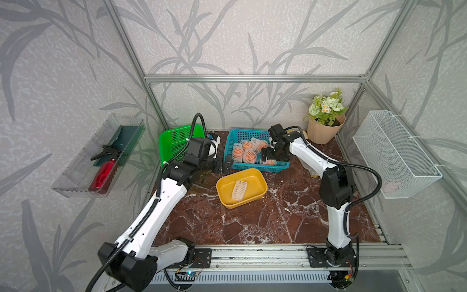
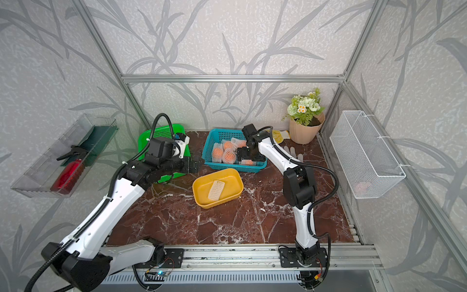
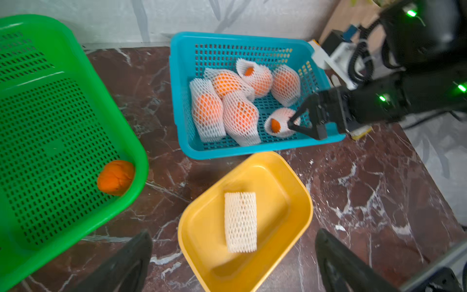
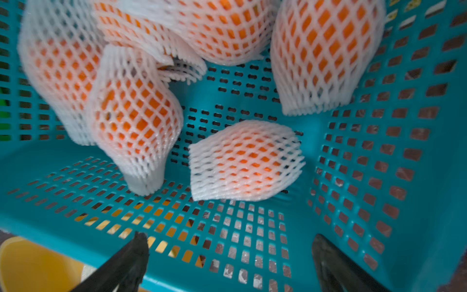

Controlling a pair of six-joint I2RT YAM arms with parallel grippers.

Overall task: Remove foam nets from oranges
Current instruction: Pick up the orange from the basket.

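Six oranges we count sheathed in foam nets inside the blue basket, most heaped toward its 9 o'clock side, one alone near 4 o'clock. Over that one hangs the right gripper, jaws spread wide and empty. At the basket's 6 o'clock we find an empty foam net flat in the yellow tray. At 9 o'clock, a bare orange sits in the green basket; between the baskets the left gripper gapes, grasping nothing

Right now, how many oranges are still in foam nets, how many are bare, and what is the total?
Round oranges in white foam mesh nets, blue plastic basket: 6
Bare round orange, green plastic basket: 1
Total: 7 oranges
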